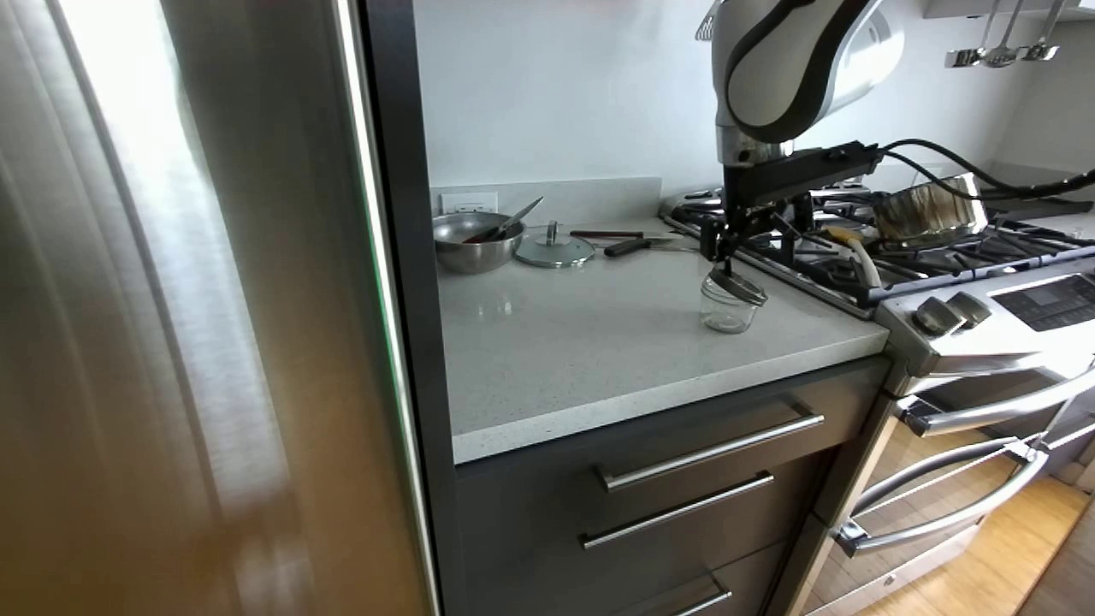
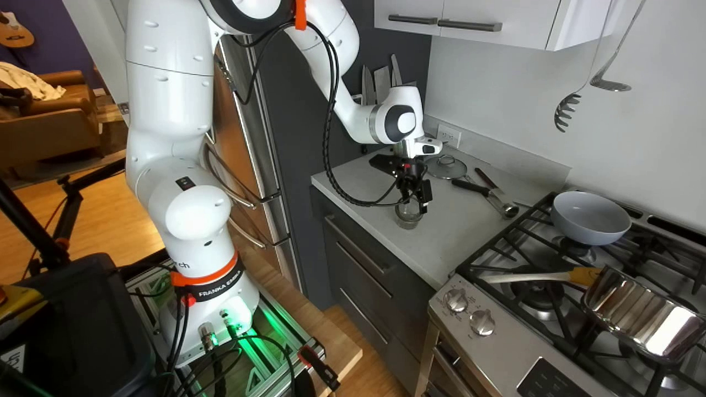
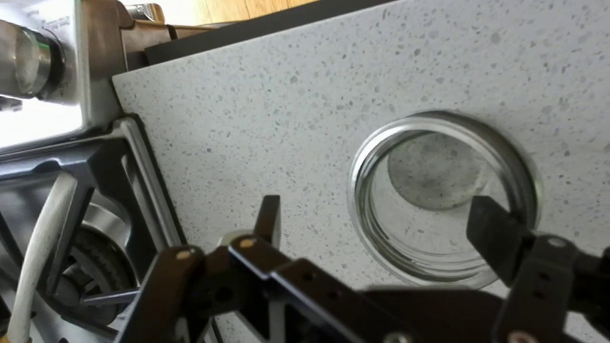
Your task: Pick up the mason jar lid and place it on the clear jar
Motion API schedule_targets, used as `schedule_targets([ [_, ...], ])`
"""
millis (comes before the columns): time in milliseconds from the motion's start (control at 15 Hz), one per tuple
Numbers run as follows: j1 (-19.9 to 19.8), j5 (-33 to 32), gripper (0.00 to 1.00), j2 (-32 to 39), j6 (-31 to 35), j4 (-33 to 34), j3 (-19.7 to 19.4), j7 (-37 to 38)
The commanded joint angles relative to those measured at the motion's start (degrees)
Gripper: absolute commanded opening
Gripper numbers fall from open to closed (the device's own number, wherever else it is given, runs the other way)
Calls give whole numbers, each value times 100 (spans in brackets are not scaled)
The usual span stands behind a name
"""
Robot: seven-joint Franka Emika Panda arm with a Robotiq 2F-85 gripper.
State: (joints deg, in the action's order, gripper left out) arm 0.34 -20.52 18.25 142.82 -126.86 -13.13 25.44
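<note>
The clear jar (image 1: 725, 316) stands upright near the front of the counter, by the stove. It also shows in an exterior view (image 2: 408, 219), partly behind the gripper, and in the wrist view (image 3: 436, 176). The mason jar lid (image 1: 741, 288) is a dark metal ring on top of the jar's mouth and looks tilted. In the wrist view the ring (image 3: 405, 128) encircles the mouth. My gripper (image 3: 377, 205) is open, just above the jar. One finger overlaps the ring's right side; whether it touches is unclear. The other finger is apart, left of the jar. The gripper also shows in both exterior views (image 1: 725, 257) (image 2: 417, 201).
A steel bowl (image 1: 479, 252), a glass pot lid (image 1: 554, 248) and knives (image 1: 633, 244) lie at the back of the counter (image 1: 565, 342). The stove (image 2: 529, 275) beside it bears a steel pot (image 2: 645, 314) and a grey bowl (image 2: 590, 218). The fridge (image 1: 205, 342) stands beside the counter.
</note>
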Motion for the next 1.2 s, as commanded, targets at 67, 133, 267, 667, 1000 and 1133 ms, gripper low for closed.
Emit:
schedule_targets([
  [67,-56,174,100,-53,123,-40,73,-148],
  [133,-46,175,100,-34,99,-11,83,-152],
  [267,-34,170,100,-5,84,20,105,-154],
  [667,-62,325,100,-37,101,-66,203,-178],
  [1000,-88,541,100,-4,133,-141,216,-249],
  [1133,-85,580,100,-27,169,-198,222,-272],
])
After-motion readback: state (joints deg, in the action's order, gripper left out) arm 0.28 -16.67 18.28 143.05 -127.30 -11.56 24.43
